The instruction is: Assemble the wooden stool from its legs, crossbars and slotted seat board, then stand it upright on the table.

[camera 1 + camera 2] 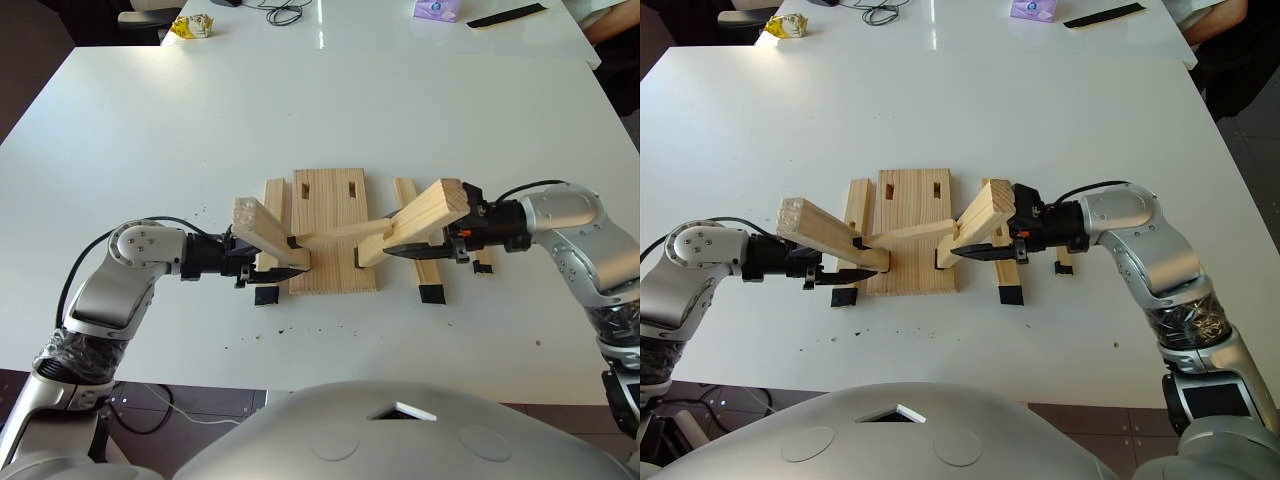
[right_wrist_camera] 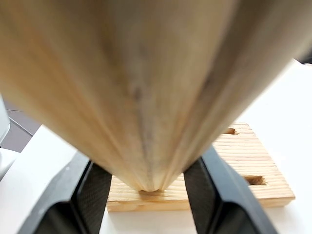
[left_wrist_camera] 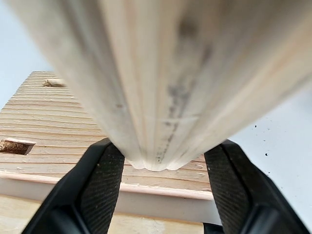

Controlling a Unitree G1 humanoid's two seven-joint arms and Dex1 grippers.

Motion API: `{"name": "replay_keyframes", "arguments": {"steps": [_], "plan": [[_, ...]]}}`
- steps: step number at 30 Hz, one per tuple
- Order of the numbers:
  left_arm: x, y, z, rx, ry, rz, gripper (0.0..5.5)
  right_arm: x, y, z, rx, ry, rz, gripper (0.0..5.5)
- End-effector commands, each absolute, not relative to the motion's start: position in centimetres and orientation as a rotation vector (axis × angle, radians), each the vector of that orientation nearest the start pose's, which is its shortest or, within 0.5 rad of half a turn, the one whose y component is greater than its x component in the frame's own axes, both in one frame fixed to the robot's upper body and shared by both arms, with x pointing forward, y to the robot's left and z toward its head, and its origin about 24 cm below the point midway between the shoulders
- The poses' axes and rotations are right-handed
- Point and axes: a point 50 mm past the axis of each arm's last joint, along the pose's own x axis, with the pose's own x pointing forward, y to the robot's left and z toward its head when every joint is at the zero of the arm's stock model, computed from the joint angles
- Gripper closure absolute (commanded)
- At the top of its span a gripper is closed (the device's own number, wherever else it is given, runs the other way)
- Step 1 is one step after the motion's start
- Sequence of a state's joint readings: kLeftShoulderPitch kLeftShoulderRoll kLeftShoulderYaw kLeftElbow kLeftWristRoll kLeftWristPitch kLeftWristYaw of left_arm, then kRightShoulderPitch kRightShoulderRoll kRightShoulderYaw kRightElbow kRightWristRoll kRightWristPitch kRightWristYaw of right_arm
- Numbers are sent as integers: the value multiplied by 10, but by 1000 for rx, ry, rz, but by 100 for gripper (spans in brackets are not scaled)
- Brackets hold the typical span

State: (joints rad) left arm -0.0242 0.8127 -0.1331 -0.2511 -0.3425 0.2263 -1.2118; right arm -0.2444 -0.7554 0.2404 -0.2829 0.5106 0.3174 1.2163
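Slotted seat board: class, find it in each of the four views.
Left eye view: seat board lies flat at centre, under the crossbar.
Right eye view: seat board just left of picture centre.
Left wrist view: seat board beyond the left leg.
Right wrist view: seat board beyond the right leg.
Shared landmark: its two rectangular slots.
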Motion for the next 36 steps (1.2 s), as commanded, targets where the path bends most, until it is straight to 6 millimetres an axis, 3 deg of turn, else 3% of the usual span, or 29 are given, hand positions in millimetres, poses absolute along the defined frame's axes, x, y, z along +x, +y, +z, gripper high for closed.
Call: {"name": "replay_keyframes", "arguments": {"steps": [1,10,25,36], "plan": [[219,188,99,421,307,-1420,275,219,-150,96,-275,368,1583,346],[249,199,118,423,340,-1413,275,216,-147,91,-275,357,1569,346],[220,200,105,462,364,-1542,275,216,-147,91,-281,351,1565,346],[216,204,91,631,327,-1565,275,216,-146,90,-278,342,1561,346]]}}
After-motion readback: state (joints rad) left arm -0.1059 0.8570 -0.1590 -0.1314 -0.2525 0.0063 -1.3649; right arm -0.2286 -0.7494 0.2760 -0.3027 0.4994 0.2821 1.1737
